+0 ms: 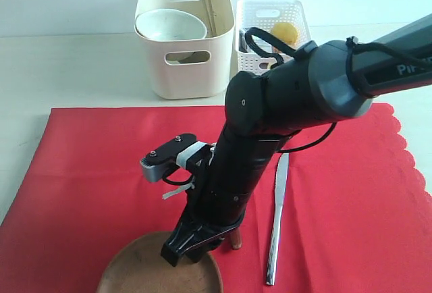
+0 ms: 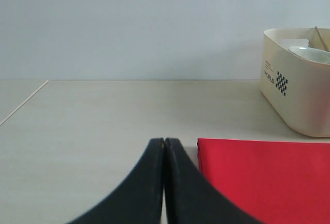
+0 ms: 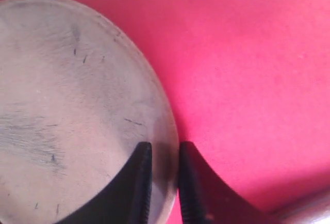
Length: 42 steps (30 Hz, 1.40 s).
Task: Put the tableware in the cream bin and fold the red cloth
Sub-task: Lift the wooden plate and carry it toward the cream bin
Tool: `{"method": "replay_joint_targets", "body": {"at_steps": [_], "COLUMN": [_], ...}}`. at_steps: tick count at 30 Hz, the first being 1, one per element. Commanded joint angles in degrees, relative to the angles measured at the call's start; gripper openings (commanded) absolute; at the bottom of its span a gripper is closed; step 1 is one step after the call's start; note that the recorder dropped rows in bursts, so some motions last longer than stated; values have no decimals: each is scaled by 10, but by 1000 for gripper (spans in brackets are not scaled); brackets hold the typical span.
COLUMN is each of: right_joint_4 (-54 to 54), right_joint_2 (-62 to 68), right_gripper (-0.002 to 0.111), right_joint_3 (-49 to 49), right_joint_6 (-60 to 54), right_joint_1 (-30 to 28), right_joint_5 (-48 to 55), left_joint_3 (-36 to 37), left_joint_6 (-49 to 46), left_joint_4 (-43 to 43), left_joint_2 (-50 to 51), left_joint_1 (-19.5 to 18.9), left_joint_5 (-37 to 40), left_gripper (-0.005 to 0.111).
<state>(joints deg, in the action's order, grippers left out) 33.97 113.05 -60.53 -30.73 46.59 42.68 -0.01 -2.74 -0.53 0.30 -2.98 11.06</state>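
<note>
The round brown plate (image 1: 135, 269) (image 3: 67, 105) lies on the red cloth (image 1: 101, 165) (image 3: 247, 69) at the front edge. My right gripper (image 1: 196, 242) (image 3: 164, 154) reaches down onto its rim, one finger over the plate and one outside, closing on the rim. A long silver table knife (image 1: 277, 219) lies on the cloth just right of that arm. The cream bin (image 1: 182, 70) (image 2: 296, 95) stands behind the cloth, holding the pale bowl (image 1: 169, 24) and chopsticks (image 1: 209, 6). My left gripper (image 2: 164, 144) is shut and empty over bare table beside the cloth's corner (image 2: 263, 172).
A white lattice basket (image 1: 260, 19) with a lemon (image 1: 285, 33) stands right of the cream bin. The right arm's bulk hides the middle of the cloth. A short brown piece (image 1: 235, 239) shows beside the right gripper. The cloth's scalloped edge (image 1: 412, 158) runs along the right.
</note>
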Motion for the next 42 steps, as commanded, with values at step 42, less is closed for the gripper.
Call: {"method": "replay_joint_targets", "body": {"at_steps": [42], "right_joint_4": [399], "right_joint_2": [51], "right_gripper": [0], "right_joint_3": [-373], "right_joint_6": [-96], "right_joint_1": [-347], "right_joint_5": [159], "left_joint_3": [0], "left_joint_6": [0], "left_joint_4": [-6], "left_joint_2": [-3], "left_joint_1": [4], "left_joint_5": [0], "left_gripper": [3]}}
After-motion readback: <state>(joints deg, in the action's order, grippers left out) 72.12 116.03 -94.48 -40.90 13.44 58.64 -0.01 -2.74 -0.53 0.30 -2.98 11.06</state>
